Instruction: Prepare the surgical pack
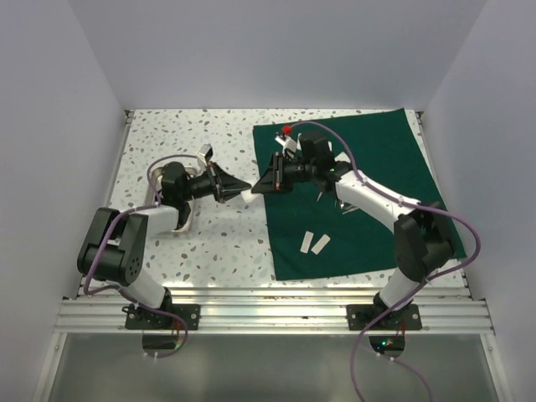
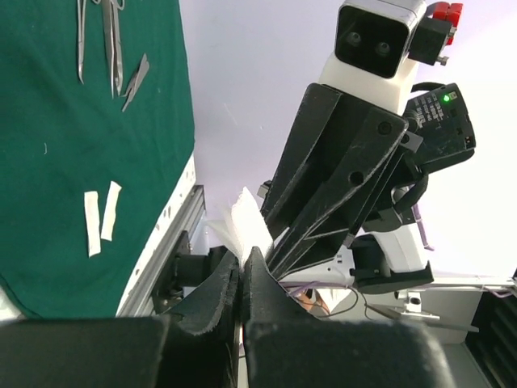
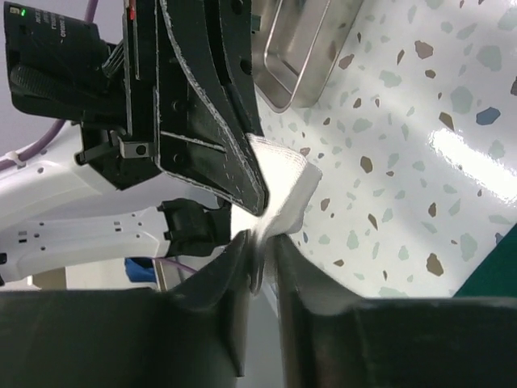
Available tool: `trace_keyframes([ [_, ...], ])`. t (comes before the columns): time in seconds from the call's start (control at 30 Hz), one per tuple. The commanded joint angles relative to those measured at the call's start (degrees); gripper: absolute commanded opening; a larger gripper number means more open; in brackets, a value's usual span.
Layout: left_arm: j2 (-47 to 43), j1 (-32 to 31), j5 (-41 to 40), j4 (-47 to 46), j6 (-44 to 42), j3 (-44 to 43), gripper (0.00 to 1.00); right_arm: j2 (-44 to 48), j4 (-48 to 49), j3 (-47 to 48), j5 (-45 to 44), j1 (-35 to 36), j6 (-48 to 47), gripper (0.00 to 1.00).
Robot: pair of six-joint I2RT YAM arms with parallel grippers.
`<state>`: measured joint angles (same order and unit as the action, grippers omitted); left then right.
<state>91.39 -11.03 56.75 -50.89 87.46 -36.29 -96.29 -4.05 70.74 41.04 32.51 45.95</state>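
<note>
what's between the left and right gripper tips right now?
A white gauze piece, pinched by both the left gripper and the right gripper; clearest in the right wrist view.

I count one green drape (image 1: pixel 377 167); one steel tray (image 3: pixel 303 56); several white gauze pieces, among them a first gauze strip (image 1: pixel 306 243), a second gauze strip (image 1: pixel 321 244), one folded gauze pad (image 1: pixel 248 194); steel instruments (image 2: pixel 113 48), seemingly three, their tops cropped; two grippers of mine, left gripper (image 1: pixel 243 190), right gripper (image 1: pixel 259 187).

Bright, even light, soft shadows; glare streaks the table (image 3: pixel 472 166) in the right wrist view.
</note>
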Motion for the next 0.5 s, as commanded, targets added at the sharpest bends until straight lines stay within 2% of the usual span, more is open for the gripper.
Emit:
trace_keyframes([
  [0.0,0.8,2.3,2.0,-2.6,-2.2,-0.3,0.00,-0.6,-7.1,4.6,-1.8,0.2,-4.0,0.41],
  [0.1,0.3,5.6,2.7,5.3,-9.5,-1.8,0.00,-0.6,-14.9,8.4,-4.9,-0.5,-8.9,0.62],
  [0.13,-0.1,6.6,2.7,11.0,-11.9,-2.4,0.00,-0.1,-18.1,8.8,-6.5,-1.0,-10.2,0.71],
  [0.17,-0.1,7.8,2.8,14.0,-16.8,-3.1,0.00,0.6,-19.1,8.5,-6.9,-1.6,-10.4,0.73],
  [0.2,-0.1,10.3,2.9,16.9,-19.0,-4.0,0.00,1.1,-20.3,8.2,-7.0,-2.5,-10.6,0.75],
  [0.23,0.1,10.9,2.9,21.0,-20.9,-4.5,0.00,1.5,-21.0,7.9,-7.3,-3.0,-11.4,0.76],
  [0.33,1.1,18.0,2.6,27.0,-26.6,-5.8,0.00,2.9,-24.2,7.0,-8.0,-3.9,-13.7,0.76],
  [0.47,2.8,25.2,-2.1,39.3,-38.2,-11.5,0.00,4.1,-24.5,3.9,-6.6,-5.3,-14.1,0.76],
])
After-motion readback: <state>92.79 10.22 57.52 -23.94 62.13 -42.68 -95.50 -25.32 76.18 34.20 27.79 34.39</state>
